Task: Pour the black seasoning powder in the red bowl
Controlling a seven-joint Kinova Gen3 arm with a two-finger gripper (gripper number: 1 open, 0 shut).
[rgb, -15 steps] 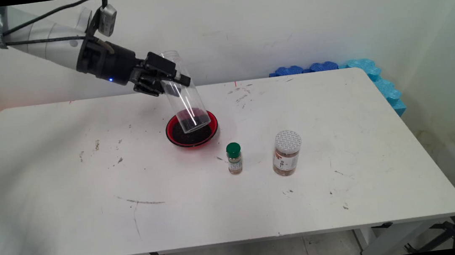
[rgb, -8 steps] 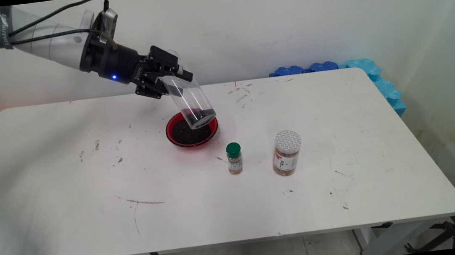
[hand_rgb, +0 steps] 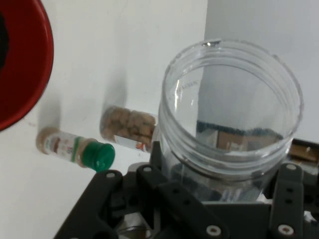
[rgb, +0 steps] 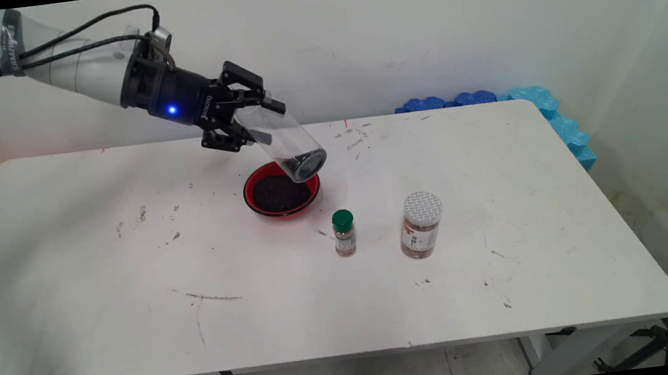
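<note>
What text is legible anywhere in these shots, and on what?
No text reads for sure.
Black two-finger gripper, shut on the clear plastic jar: white lettering on its body, too small.
Small green-capped spice bottle: label blurred.
Larger white-capped jar: label and cap print unreadable.
Grey strap on the white arm: lettering unreadable.

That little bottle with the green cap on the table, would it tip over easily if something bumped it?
Probably yes. The green-capped bottle stands upright, tall for its narrow base, so a sideways knock near the cap would likely topple it. It looks round, so once down it may roll across the white table. It seems small and light, so even a gentle push could slide it.
</note>
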